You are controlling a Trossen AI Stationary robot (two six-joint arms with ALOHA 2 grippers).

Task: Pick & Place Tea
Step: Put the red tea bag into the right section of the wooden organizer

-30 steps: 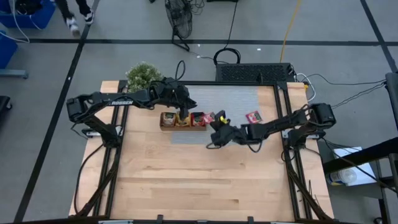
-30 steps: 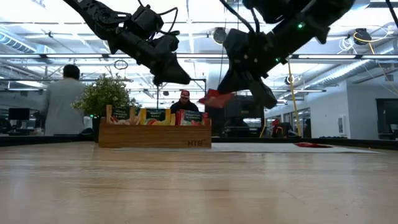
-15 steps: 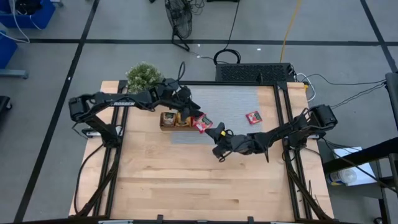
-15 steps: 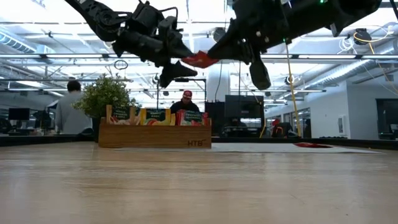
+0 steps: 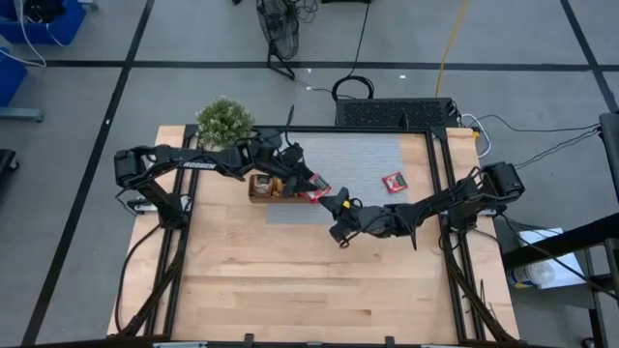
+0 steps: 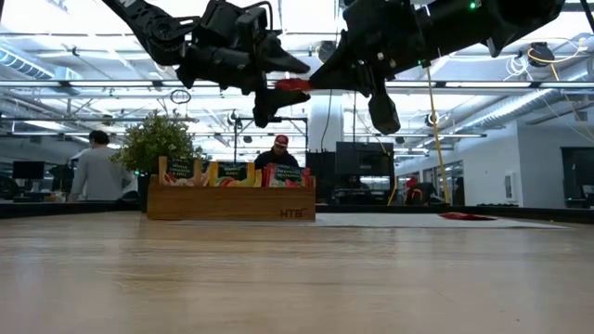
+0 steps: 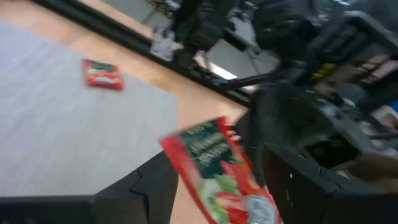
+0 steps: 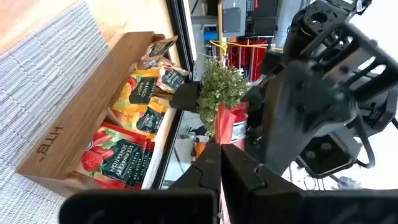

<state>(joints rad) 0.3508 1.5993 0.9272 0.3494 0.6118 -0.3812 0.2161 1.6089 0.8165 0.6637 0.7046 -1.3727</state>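
At the far left corner of the light wooden surface [image 5: 290, 280] stands a small green potted plant [image 5: 223, 120]. Just beside it, the left pincer [image 5: 308, 180] reaches above the brown wooden tray with three compartments [image 5: 283, 197], close to the right end of the tray. Its two dark fingers [image 7: 155, 186] stand apart, one on each side of a red square foil tea sachet with a light label [image 5: 313, 189], and they do not press on it. In the left wrist view the sachet [image 7: 221, 171] sits in the gap between these fingers.

The tray [image 6: 231, 201] holds many more sachets standing upright: beige ones [image 8: 160, 47] at one end, orange ones [image 8: 143, 93] in the middle compartment and red ones [image 8: 115, 158] at the other end. The tray rests on the left edge of a grey woven mat [image 5: 363, 159].

To the right of the left pincer, the right pincer [image 5: 336, 200] is closed on the same red sachet and holds it by one edge. In the low view the sachet [image 6: 292, 83] hangs high in the air, above the right end of the tray, between the two pincers.

More to the right, a second red foil sachet [image 5: 393, 181] lies flat on the mat, well apart from both pincers.

In the room behind the surface a person in a grey top [image 6: 93, 167] is at the left, and another person with a red cap [image 6: 279, 151] is behind the tray.
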